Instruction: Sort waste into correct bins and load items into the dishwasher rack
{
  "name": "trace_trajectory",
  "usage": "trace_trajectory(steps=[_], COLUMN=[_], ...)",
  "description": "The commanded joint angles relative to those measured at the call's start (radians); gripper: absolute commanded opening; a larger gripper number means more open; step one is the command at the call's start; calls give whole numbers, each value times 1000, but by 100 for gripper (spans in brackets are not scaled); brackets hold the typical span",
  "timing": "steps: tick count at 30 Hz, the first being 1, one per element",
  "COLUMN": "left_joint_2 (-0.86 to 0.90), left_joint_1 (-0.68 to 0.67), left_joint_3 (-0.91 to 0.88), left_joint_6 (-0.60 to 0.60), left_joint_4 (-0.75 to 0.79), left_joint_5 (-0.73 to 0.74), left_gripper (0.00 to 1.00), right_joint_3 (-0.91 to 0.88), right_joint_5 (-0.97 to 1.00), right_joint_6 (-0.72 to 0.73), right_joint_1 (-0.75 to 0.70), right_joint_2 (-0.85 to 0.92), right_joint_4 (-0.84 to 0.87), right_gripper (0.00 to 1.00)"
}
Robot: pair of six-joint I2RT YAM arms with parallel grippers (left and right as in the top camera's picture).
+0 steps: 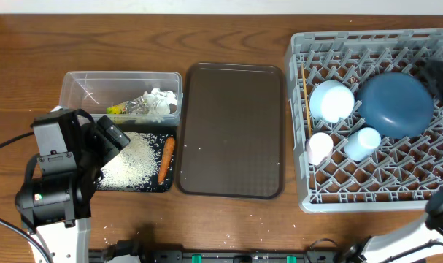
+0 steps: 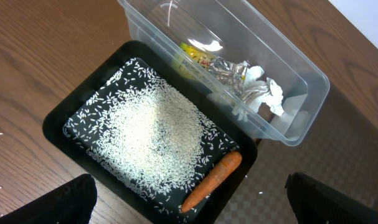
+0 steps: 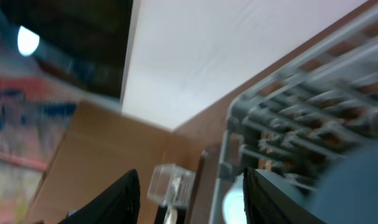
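Our left tool [image 2: 192,205] hovers with its dark fingers spread wide above the shallow black tray [image 2: 55,121]. There, loose white rice [image 2: 151,134] lies in a grainy sheet and a small orange carrot [image 2: 213,180] rests along one edge, beside the clear tub [image 2: 297,118] holding crumpled paper [image 2: 263,93] and a yellow-green wrapper [image 2: 195,56]. Our right tool [image 3: 190,193], blurred, shows its fingers apart with nothing between them, near the grey lattice rack [image 1: 352,201], which holds the round blue plate [image 1: 395,102], pale bowl [image 1: 332,100], pink cup [image 1: 320,147], blue cup [image 1: 363,142] and chopsticks [image 1: 306,102].
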Motion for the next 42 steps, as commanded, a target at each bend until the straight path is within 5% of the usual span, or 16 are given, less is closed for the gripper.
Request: trace_trajectory(steps=[1, 8, 15, 19, 42], left_joint_2=[-1, -1, -1, -1, -1], left_joint_1=[5, 5, 5, 5, 5], left_joint_3=[4, 4, 5, 5, 5], left_joint_6=[-2, -2, -2, -2, -2], left_joint_4=[-3, -3, -3, -3, -3], left_joint_5=[-1, -1, -1, -1, -1], left_gripper=[99, 99, 99, 99, 99], right_joint_3=[3, 3, 3, 3, 3], right_joint_5=[161, 719, 1478, 1473, 1464], right_joint_6=[-50, -135, -383, -393, -394], right_joint_1=[116, 338, 566, 618, 628], right_joint_2=[-21, -166, -320, -327, -324], right_joint_4=[-5, -61, -234, -242, -394], right_gripper=[51, 56, 82, 99, 99])
